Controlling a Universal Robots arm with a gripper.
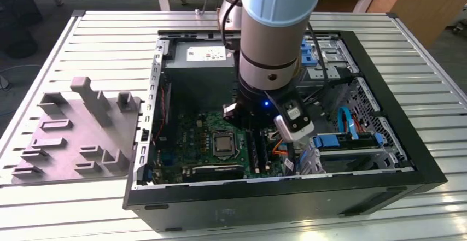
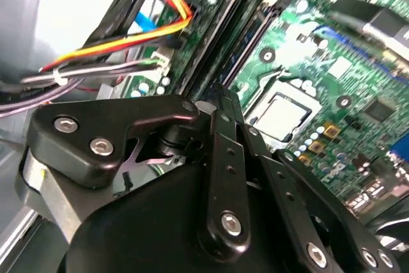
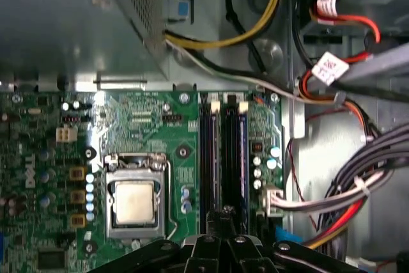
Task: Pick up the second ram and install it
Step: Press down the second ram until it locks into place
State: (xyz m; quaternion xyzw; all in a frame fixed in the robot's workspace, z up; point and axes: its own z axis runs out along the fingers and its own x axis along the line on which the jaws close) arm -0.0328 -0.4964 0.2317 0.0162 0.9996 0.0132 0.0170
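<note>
In the first wrist view the gripper [image 3: 222,222] hangs low over the green motherboard [image 3: 153,126], its black fingers [image 3: 225,217] drawn together above the long black memory slots [image 3: 223,151]. The second ram [image 3: 243,158] seems to stand edge-up in the slots as a thin blue strip, though whether the fingers touch it I cannot tell. The processor socket [image 3: 135,201] sits beside the slots. In the exterior view the arm [image 1: 274,39] reaches down into the open computer case [image 1: 408,159], and a grey tray [image 1: 73,137] lies on the table [image 1: 109,28].
</note>
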